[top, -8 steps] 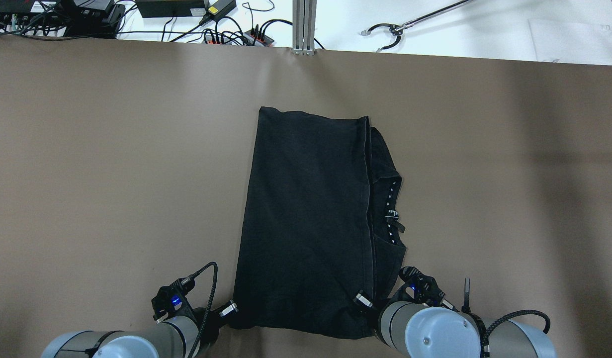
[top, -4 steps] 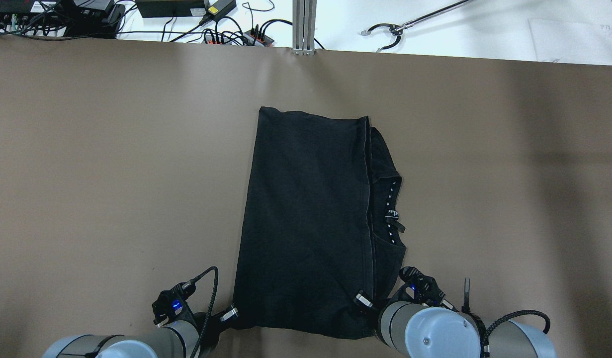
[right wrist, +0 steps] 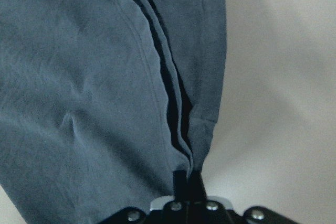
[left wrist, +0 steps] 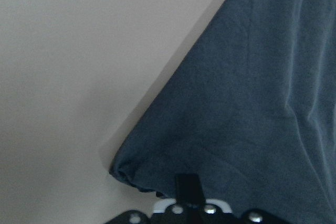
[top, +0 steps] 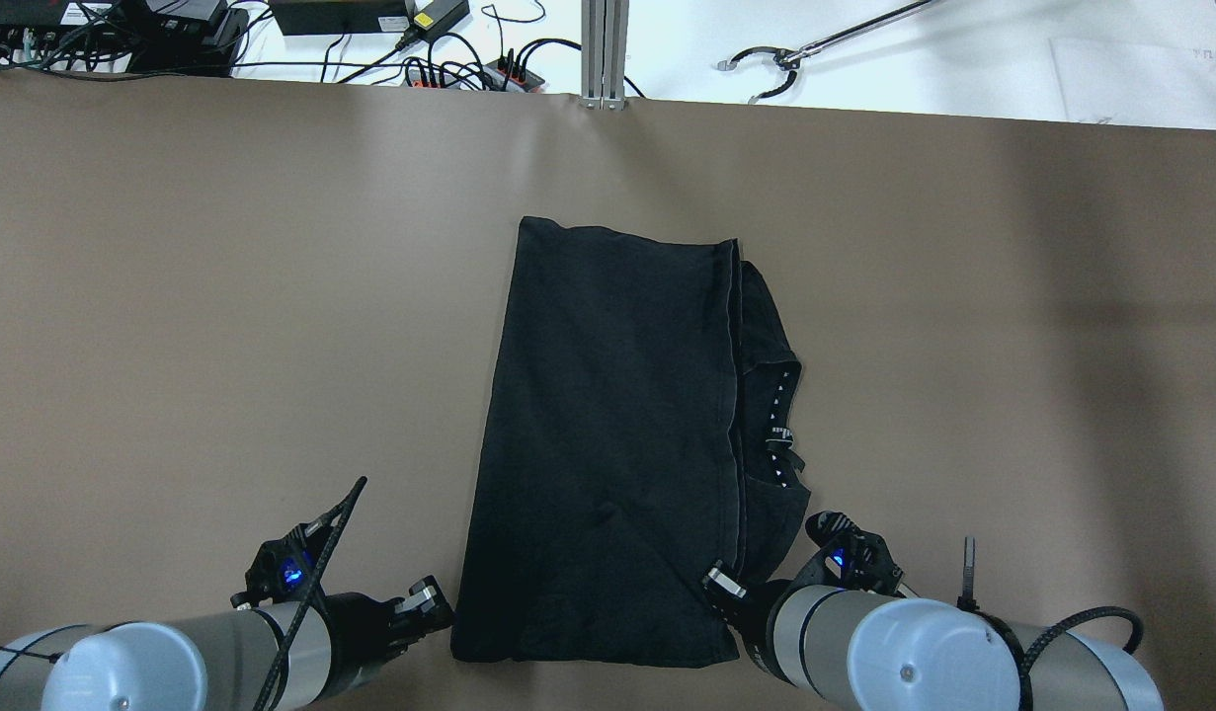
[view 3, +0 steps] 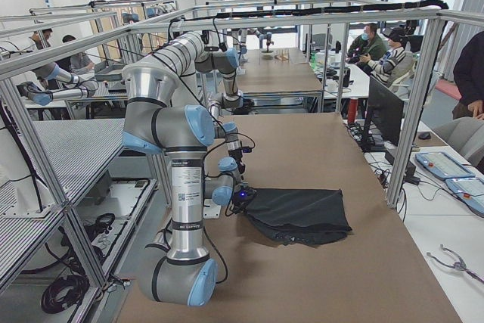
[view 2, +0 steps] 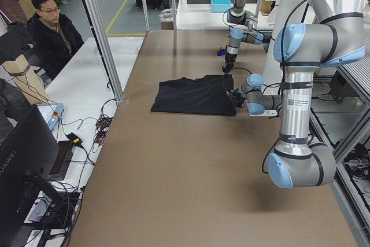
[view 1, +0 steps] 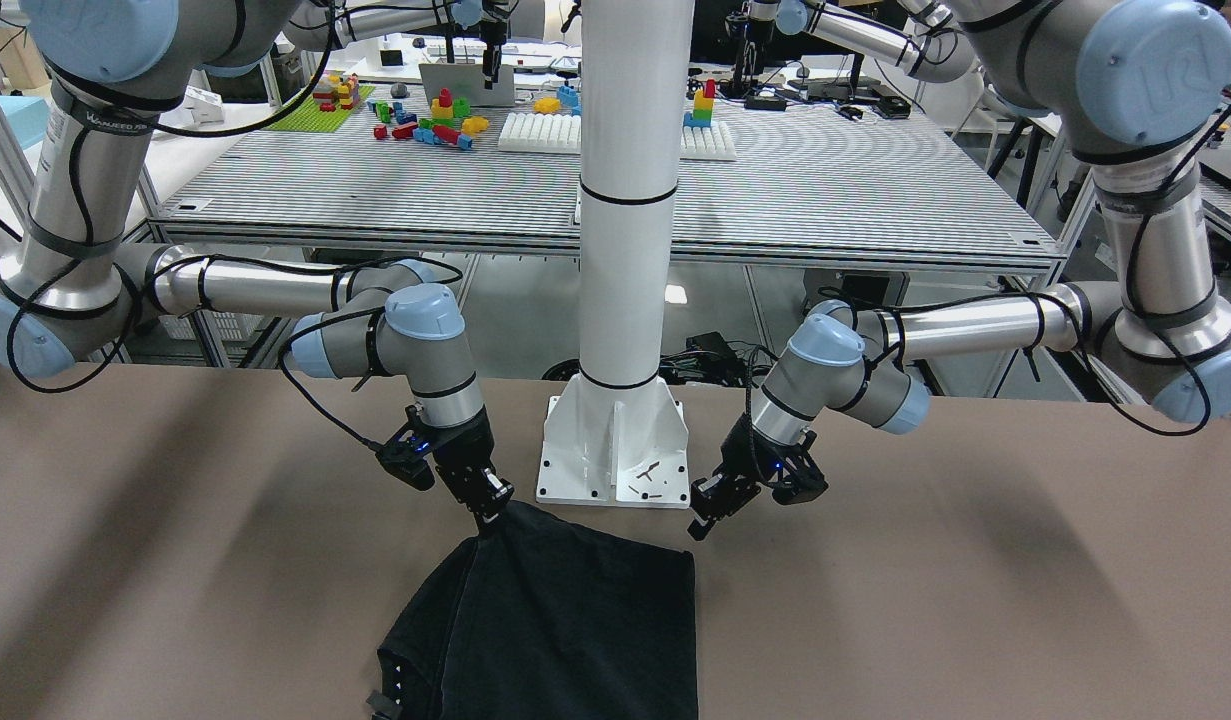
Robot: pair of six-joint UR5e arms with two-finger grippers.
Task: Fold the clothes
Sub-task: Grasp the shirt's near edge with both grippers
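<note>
My right gripper is clenched on the near right corner of the black garment, while my left gripper, closed too, hovers just off its near left edge.

Folded black garment on brown table, left hand and right hand at its two near corners
</note>
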